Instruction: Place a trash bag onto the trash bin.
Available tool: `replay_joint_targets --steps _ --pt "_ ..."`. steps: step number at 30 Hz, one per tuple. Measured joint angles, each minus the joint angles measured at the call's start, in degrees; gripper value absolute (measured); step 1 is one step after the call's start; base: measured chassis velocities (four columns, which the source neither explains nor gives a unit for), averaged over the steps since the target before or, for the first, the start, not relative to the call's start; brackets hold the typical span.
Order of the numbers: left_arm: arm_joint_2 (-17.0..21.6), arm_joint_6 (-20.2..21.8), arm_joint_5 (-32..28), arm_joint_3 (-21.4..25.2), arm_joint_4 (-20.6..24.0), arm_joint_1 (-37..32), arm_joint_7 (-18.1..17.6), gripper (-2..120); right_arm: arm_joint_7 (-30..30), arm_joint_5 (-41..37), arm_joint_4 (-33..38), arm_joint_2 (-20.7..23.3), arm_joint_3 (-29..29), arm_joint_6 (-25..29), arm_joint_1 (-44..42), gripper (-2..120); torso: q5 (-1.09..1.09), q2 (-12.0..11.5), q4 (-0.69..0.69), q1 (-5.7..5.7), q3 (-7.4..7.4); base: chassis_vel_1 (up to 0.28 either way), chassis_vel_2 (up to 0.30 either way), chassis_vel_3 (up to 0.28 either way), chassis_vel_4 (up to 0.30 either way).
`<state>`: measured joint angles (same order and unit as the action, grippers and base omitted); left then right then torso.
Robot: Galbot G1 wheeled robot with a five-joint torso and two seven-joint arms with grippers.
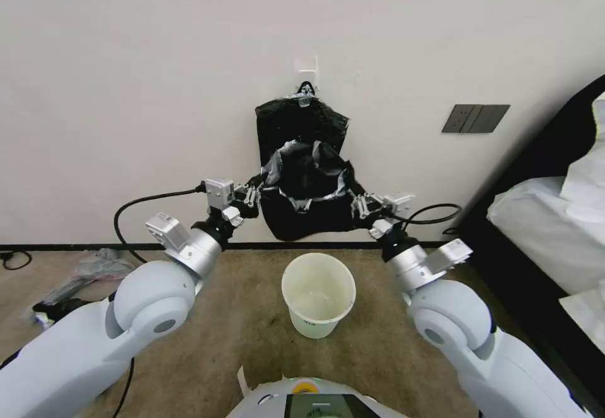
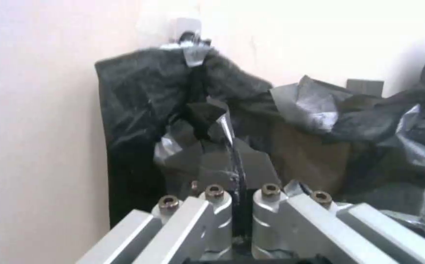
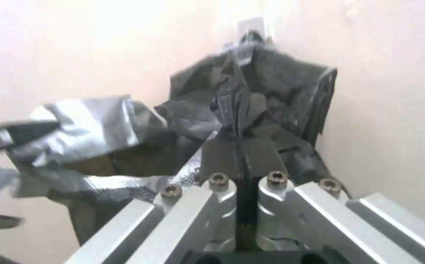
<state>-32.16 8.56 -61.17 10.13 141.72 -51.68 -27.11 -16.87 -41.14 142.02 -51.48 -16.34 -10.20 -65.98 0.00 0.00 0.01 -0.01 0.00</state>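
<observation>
Open floor surrounds the trash bin (image 1: pixel 318 293); the wall (image 1: pixel 157 58) blocks passage behind.

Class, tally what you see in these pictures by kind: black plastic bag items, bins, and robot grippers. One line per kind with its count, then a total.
Black plastic bag items: 2, the trash bag stretched open between the grippers, and the bundle of bags hanging on the wall hook.
Bins: 1, the trash bin on the carpet.
Grippers: 2, left gripper and right gripper, each pinching the bag's edge.
Total: 5
</observation>
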Motion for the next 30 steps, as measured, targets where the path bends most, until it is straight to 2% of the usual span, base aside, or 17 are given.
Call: replay_joint_targets --steps 4,10,20,30 --pt "0.1 0.0 -0.3 -0.7 0.3 1.8 0.0 0 -1.8 -4.1 1.4 -1.0 -2.2 -0.9 -2.4 0 0.01 0.0 -0.01 0.0 0.0 0.0 0.0 0.0 0.0" --pt "-0.1 0.0 -0.2 -1.0 0.3 1.2 0.6 0 -2.6 -5.6 1.4 -2.9 -2.8 -1.1 -7.1 0 0.0 0.0 -0.01 0.0 0.0 0.0 0.0 0.0 0.0" --pt "-4.9 -0.2 4.6 -3.4 -1.9 -4.7 2.2 0 -2.8 -5.6 1.4 -5.3 -1.4 -0.6 -13.9 0 0.0 0.0 0.0 0.0 0.0 0.0 0.0 0.0 0.0" --pt "-9.7 -0.3 7.2 -9.1 -5.9 -2.3 2.7 0 -2.8 -7.3 -1.7 -8.3 -2.1 1.2 -17.8 0 0.0 0.0 -0.02 0.0 0.0 0.0 0.0 0.0 0.0"
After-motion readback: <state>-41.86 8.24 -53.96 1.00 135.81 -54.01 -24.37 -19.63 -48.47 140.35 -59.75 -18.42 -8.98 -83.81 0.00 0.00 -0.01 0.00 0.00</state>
